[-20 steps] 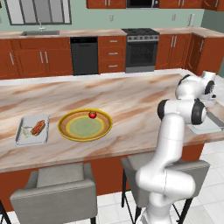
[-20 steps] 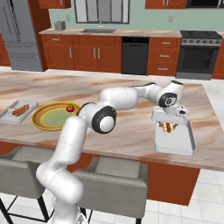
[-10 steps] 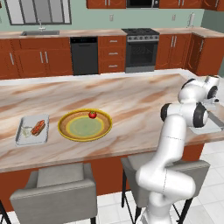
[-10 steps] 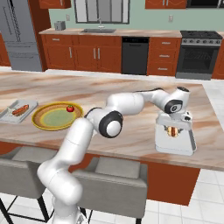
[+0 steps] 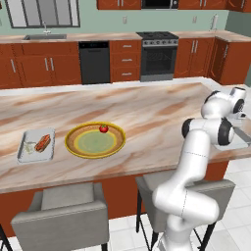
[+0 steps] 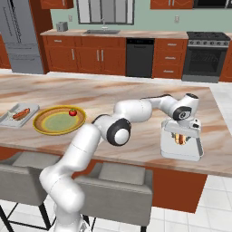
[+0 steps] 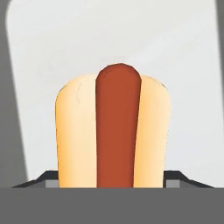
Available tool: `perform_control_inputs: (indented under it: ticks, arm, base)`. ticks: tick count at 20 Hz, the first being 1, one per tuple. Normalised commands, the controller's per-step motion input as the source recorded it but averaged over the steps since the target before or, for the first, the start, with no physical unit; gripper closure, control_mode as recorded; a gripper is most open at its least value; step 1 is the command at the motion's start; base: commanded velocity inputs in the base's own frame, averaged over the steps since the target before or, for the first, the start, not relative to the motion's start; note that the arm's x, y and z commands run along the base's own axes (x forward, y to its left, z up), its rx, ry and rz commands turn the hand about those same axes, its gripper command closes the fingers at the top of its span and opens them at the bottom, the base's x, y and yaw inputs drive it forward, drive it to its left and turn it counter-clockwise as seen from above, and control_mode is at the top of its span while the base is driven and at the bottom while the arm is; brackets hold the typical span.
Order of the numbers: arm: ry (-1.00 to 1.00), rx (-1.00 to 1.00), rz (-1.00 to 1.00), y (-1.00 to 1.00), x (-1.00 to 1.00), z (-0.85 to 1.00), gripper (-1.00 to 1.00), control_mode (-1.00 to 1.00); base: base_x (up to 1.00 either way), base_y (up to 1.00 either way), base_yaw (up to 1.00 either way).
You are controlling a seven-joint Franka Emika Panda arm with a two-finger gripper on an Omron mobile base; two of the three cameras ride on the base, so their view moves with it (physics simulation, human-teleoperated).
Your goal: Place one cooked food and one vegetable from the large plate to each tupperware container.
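My gripper is shut on a hot dog, a red-brown sausage in a pale bun, with a dark fingertip on either side. It hangs low inside the right tupperware container, whose pale floor lies right behind the food; I cannot tell whether they touch. The large plate with the yellow rim sits at the left and carries a red tomato. Left of it, the other tupperware container holds a hot dog and a pale vegetable.
The right container sits close to the island's right end and front edge. Two grey stools stand under the front edge. Cabinets, a dishwasher and an oven line the far wall.
The gripper has moved right and down with the hot dog, from above the right container into it. Plate, tomato and left container have not moved.
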Motion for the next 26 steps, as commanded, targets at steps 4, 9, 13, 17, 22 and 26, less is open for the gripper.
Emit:
perform_control_inputs:
  ticks: [4,9,13,17,22,26]
  arm:
    - [0.00,0.00,0.00,0.00,0.00,0.00,-1.00,-1.00]
    - [0.00,-0.03,0.00,0.14,0.00,0.02,-1.00,-1.00]
    - [-0.01,-0.12,-0.04,0.50,-0.20,0.32,-1.00,-1.00]
    - [-0.18,-0.10,-0.02,1.00,-0.47,0.86,-1.00,-1.00]
    - [-0.11,-0.07,-0.07,1.00,-0.35,0.54,-1.00,-1.00]
    - [-0.14,-0.14,-0.02,1.00,-0.08,0.00,-1.00,-1.00]
  base:
    - [0.00,0.00,0.00]
    - [0.00,0.00,0.00]
    - [0.00,0.00,0.00]
    - [0.00,0.00,0.00]
    - [0.00,0.00,0.00]
    - [0.00,0.00,0.00]
